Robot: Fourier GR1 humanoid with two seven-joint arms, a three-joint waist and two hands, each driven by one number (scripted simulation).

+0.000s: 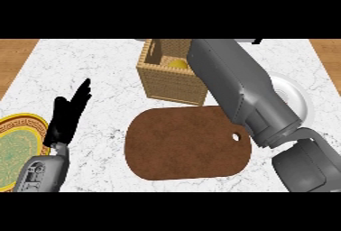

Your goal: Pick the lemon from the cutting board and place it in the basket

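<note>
Lemon (177, 63) is seen as a yellow patch inside the wicker basket (170, 81), partly hidden by the right forearm (240, 85). The right hand is almost wholly out of view past the top edge, so its finger state cannot be told. The left hand (66, 119) is held at the view's left with fingers straight and pointing upward, nothing grasped. The basket is positioned just behind the brown cutting board (186, 144), which carries no object. A patterned plate (16, 149) is cut off by the left edge, beside the left forearm, on the marble counter (100, 67).
</note>
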